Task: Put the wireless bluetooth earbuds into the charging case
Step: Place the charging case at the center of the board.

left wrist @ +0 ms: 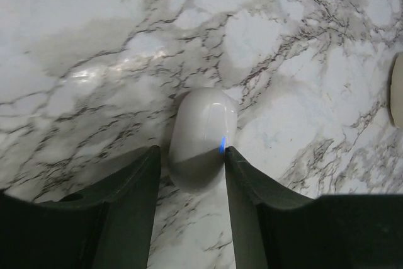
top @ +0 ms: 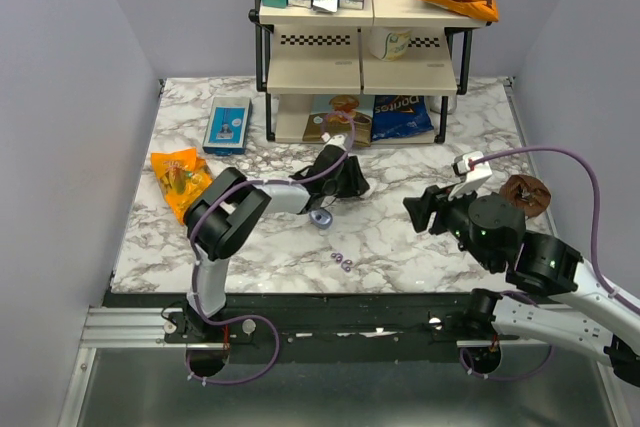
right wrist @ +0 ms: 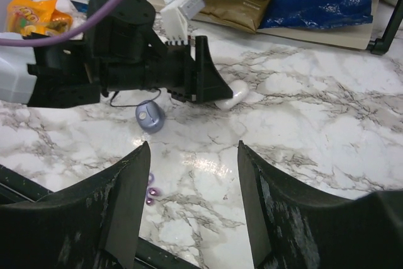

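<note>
Plainly, the charging case sits on the counter just near-side of the left fingers. The earbuds lie apart from it, closer to the near edge, as a short row of buds. The case is round, so it has no long axis to line up on. Whether its lid is up is too small to tell.

The left fingers are the nearer pair, yet they point past the case and flank a white oval case. They stand close on both its sides, and I cannot tell if they already pinch it.

The right fingers are spread wide with nothing between them. From them the lavender case lies ahead and to the left, and the earbuds sit low beside the left-hand finger, so I judge the right arm better placed for the buds.

On the shelf rack behind, the blue bag reads "Doritos". Other packaging is unreadable.
</note>
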You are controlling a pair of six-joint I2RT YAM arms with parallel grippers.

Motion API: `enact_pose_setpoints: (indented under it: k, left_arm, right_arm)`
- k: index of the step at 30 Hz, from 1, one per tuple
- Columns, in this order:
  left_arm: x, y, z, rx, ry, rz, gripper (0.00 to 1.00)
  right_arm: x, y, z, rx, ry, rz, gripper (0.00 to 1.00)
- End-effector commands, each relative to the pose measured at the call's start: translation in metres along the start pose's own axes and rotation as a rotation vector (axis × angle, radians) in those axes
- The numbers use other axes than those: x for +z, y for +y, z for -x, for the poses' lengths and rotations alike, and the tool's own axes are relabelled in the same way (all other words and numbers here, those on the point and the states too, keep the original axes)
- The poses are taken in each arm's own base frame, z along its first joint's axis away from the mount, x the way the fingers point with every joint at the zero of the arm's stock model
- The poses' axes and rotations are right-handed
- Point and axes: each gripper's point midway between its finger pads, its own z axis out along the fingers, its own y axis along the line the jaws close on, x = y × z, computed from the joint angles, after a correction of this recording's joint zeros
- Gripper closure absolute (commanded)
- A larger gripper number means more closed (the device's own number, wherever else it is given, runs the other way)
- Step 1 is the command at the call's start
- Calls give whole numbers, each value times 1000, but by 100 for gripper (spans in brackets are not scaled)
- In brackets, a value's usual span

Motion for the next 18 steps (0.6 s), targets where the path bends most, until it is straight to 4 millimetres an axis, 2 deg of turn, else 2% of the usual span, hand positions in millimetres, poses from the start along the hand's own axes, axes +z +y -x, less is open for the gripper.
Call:
enact_pose_setpoints:
  k: [1,3,5,6,7,8,9,10,11,12,13,15,17,18]
  left_arm:
    - [-29,29,36,-16,-97,87,45]
    - [-44,25,53,-1,-141,86,43]
    - [-60,32,63,48,-173,133,41]
    - [-75,26,77,62,-219,138,41]
    - [-84,34,72,70,-212,172,40]
    - [-93,38,77,63,-241,204,38]
    - [-111,31,89,53,-292,198,37]
    - [-120,43,77,43,-291,228,36]
    - [-130,46,76,25,-319,238,33]
    - [-150,42,87,-82,-401,228,29]
    - [-158,62,67,-148,-391,272,2]
    - [-174,65,59,-250,-367,245,1]
    - [-181,71,44,-216,-293,283,1]
    - [-188,63,44,-190,-291,254,1]
  right_arm:
    - [2,-6,-10,3,19,-31,34]
    - [4,-4,-12,-1,26,-25,34]
    - [6,-2,-17,-10,40,-21,33]
    - [8,-2,-19,-13,45,-22,33]
    - [10,-2,-22,-20,52,-27,33]
    - [12,-2,-26,-22,61,-30,32]
    - [14,-2,-30,-24,66,-32,32]
    - [16,-4,-32,-22,64,-45,32]
    - [18,-3,-35,-9,65,-50,31]
    - [20,-2,-33,8,48,-46,31]
    - [22,-1,-41,10,58,-44,28]
    - [25,6,-40,26,41,-10,27]
    - [29,11,-45,10,50,16,27]
    - [31,12,-45,7,51,18,27]
